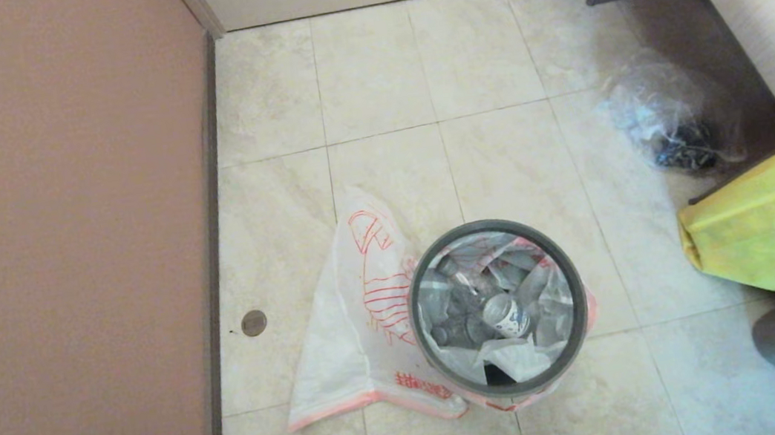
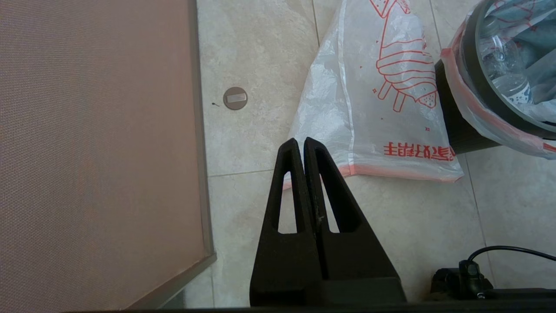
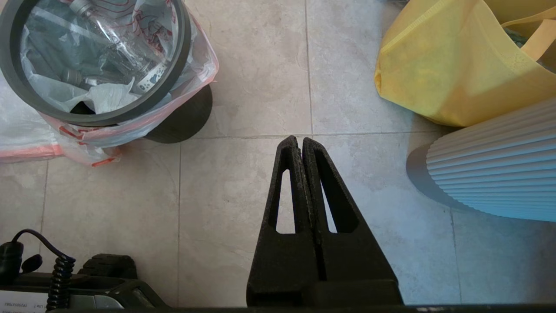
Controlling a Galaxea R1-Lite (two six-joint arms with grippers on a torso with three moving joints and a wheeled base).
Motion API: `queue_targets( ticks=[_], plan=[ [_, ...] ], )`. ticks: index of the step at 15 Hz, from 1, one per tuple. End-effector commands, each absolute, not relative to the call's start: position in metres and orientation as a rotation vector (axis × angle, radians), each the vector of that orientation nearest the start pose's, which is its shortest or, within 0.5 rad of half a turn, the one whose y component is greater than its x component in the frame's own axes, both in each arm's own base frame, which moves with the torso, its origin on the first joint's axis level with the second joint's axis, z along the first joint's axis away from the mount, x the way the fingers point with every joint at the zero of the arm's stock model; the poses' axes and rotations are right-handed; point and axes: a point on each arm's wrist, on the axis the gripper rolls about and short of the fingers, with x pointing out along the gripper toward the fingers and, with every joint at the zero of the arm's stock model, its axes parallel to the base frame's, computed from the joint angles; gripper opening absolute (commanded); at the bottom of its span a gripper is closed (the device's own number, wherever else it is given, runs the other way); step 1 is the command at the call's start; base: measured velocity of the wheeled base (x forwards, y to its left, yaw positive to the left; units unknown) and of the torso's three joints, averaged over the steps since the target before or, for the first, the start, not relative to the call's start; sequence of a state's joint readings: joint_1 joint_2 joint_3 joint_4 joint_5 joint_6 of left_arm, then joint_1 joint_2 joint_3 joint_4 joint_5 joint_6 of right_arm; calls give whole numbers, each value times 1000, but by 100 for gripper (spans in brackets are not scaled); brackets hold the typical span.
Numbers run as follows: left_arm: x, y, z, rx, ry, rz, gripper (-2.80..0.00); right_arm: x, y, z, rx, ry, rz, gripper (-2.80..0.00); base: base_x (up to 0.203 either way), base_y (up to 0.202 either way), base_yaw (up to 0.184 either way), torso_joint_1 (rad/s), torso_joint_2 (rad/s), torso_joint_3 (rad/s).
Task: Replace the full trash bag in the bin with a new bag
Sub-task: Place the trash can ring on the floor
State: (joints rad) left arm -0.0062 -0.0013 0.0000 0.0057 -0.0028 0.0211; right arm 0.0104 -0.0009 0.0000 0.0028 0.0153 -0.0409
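Bin: the bin (image 1: 575,342) stands upright on the tiled floor (image 1: 490,84), grey ring (image 1: 419,277) seated around its mouth.
Full bag: the full trash bag (image 1: 541,302) sits inside the bin, pink-orange band (image 2: 454,82) folded out over the rim; clear bottles and a blue-white cup (image 1: 507,316) show at the top.
New bag: the new bag (image 1: 342,328) lies flat on the floor, just beside the bin on the robot's left, one edge tucked against the bin's base.
Left gripper: the left gripper (image 2: 300,141) hangs above the floor near the new bag's hem, fingers pressed together, holding nothing.
Right gripper: the right gripper (image 3: 299,140) hovers over bare tile between the bin and a yellow bag (image 3: 443,65), fingers pressed together, nothing in them.
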Motion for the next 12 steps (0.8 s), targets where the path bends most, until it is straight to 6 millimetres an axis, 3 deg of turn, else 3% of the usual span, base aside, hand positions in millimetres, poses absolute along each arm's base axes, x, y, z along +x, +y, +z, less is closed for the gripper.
queue_targets(
  ticks=[1, 12],
  plan=[
    [-23, 0, 75, 21, 6, -9, -280, -23, 0, 75, -41, 3, 26, -280, 0, 0, 0, 0, 0, 0],
    [-23, 0, 75, 21, 6, -9, -280, -23, 0, 76, -71, 7, 20, -280, 0, 0, 0, 0, 0, 0]
  ],
)
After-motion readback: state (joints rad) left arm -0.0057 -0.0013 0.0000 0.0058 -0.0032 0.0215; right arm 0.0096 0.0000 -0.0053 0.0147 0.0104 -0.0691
